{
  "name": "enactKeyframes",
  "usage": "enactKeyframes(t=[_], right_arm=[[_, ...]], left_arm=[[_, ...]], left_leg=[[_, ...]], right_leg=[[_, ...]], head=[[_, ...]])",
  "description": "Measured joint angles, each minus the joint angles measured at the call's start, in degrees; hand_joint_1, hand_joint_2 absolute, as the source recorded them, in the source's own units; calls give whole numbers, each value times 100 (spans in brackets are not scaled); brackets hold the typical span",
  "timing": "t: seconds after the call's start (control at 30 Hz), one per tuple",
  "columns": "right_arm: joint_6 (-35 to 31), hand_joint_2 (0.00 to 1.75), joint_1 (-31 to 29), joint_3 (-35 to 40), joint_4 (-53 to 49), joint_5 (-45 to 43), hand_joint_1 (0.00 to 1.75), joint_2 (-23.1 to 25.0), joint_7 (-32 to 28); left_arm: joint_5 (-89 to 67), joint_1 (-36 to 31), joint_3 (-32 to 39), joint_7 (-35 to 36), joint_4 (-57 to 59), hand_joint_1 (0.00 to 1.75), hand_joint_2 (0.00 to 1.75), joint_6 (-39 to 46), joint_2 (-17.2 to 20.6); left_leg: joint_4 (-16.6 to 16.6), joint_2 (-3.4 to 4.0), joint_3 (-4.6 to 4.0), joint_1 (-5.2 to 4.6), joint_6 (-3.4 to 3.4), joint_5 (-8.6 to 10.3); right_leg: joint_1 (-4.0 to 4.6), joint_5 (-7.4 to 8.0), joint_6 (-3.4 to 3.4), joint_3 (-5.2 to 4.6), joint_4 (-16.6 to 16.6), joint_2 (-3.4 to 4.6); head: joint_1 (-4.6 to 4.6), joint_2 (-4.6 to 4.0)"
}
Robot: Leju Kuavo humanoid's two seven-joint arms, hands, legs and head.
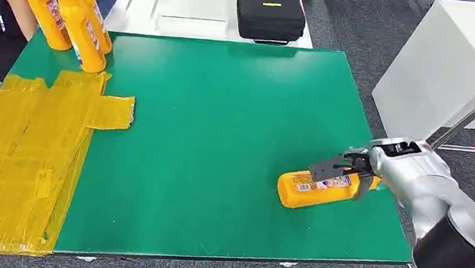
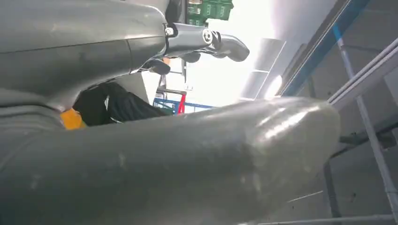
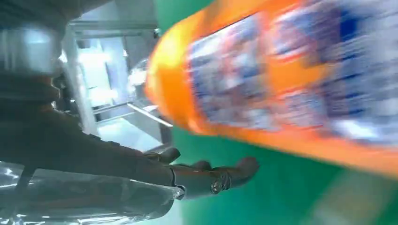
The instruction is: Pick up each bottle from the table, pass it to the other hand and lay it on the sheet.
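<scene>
The bottle (image 1: 314, 189) is seen lying on its side near the right, near corner of the green table (image 1: 220, 138), its long axis running left to right, cap end towards the right hand (image 1: 346, 167). That hand's fingers are draped over the neck end (whether a grip is closed cannot be told). The yellow sheet (image 1: 14, 159) lies well apart, at the left. The left hand (image 2: 202, 40) is empty, fingers apart.

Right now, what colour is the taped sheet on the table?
Yellow sheet, clearest in the head view.
</scene>
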Motion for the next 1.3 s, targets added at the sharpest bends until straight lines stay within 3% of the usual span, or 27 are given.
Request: enactKeyframes(t=[0.63, 0.97, 1.3], right_arm=[[-135, 175, 104, 153, 0, -68, 0, -354, 53], [-756, 175, 575, 155, 9, -192, 0, -256, 372], [-859, 175, 669, 146, 52, -212, 0, -83, 505]], left_arm=[[262, -164, -120, 2, 96, 0, 0, -122, 192], [435, -381, -398, 7, 369, 0, 0, 122, 590], [452, -563, -632, 7, 584, 0, 0, 251, 837]], left_leg=[[0, 1, 0, 1, 0, 0], [-2, 15, 17, 7, -8, -10], [-3, 32, 73, 7, -11, -13]], right_leg=[[1, 0, 0, -1, -1, 0], [6, -3, -3, 9, -2, 8], [7, 1, -5, 47, -4, 31]], head=[[2, 0], [4, 0], [2, 0]])
